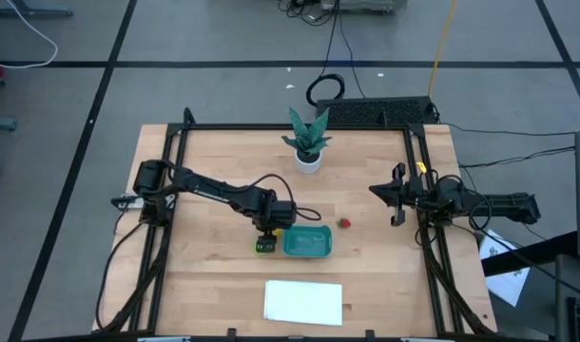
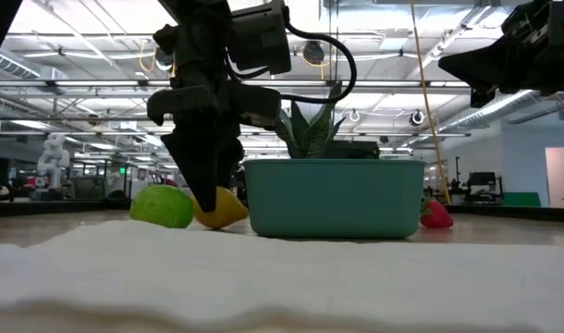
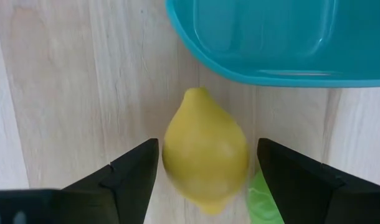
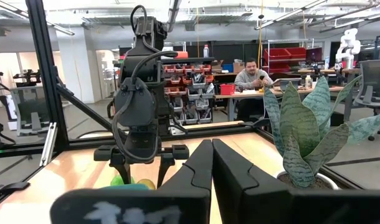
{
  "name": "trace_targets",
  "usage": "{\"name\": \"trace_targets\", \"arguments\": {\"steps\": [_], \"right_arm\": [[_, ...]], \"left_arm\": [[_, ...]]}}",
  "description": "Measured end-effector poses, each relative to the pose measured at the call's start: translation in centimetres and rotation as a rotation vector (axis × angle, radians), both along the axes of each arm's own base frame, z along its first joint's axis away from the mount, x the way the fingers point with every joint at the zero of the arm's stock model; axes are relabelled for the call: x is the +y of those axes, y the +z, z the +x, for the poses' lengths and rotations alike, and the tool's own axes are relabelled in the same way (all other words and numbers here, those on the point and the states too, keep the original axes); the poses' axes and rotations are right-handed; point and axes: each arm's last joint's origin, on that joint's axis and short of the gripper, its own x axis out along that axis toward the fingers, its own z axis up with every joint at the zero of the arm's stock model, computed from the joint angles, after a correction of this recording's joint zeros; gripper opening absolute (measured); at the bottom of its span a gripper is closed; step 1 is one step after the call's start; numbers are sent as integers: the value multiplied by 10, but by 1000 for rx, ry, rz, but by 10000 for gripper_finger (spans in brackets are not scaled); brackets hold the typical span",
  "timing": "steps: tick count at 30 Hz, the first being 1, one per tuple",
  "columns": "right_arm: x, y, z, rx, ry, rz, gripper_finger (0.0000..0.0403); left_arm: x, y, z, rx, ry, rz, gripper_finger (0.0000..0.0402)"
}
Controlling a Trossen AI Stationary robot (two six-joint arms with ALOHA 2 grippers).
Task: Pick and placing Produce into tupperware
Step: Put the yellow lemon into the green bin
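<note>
L hand [image 3: 205, 171] is down at the table [image 1: 214, 171], fingers spread wide w/ the yellow fruit [image 3: 205, 152] sitting between them. A gap shows on each side in the L wrist view, so not gripped. The lemon-shaped piece rests on the wood just off the teal tub [image 1: 307, 242], at about 9 o'clock from it seen from overhead. Lime green piece [image 2: 162, 205] lies right beside the yellow one, on the side away from the tub; in the low view the two look touching or nearly so, can't tell which. Only a sliver of green shows past one finger in the L wrist view.

Tub sits near table centre, a bit toward the 6 o'clock edge, upright; what shows of its inside in the L wrist view holds nothing. Small red piece [image 1: 345, 223] is on the wood at roughly 2 o'clock from the tub, near it but apart.

R hand [image 4: 212, 171] waits at the 3 o'clock side of the table, raised, fingers pressed together w/ nothing in them, well apart from the tub.

Potted plant [image 1: 308, 141] in a white pot stands at 12 o'clock from the tub, toward the far edge. Flat white sheet [image 1: 303, 302] lies at 6 o'clock, near the front edge. A person [image 4: 252, 78] sits at a desk in the room beyond, seen in the R wrist view.
</note>
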Motion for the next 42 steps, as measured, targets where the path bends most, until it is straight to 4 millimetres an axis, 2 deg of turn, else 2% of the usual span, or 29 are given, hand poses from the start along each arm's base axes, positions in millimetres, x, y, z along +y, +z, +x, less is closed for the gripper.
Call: {"name": "trace_targets", "arguments": {"steps": [6, 13, 16, 25, 31, 35, 42], "right_arm": [[0, 0, 0, 0, 0, 0, 0], [0, 0, 0, 0, 0, 0, 0], [0, 0, 0, -3, 0, 0, 0], [0, 1, 0, -9, 0, 0, 0], [0, 1, 0, -9, 0, 0, 0], [0, 1, 0, -8, 0, 0, 0], [0, 1, 0, -8, 0, 0, 0]], "left_arm": [[0, 0, 0, 1, -1, 1, 268], [0, 0, 0, 0, 2, 0, 193], [0, 1, 0, -1, 5, 0, 173], [1, 1, -2, 14, -12, 20, 213], [4, 8, -1, 40, -13, 65, 192], [4, 17, 1, 29, -26, 68, 185], [5, 46, -4, -2, -68, 79, 206]]}}
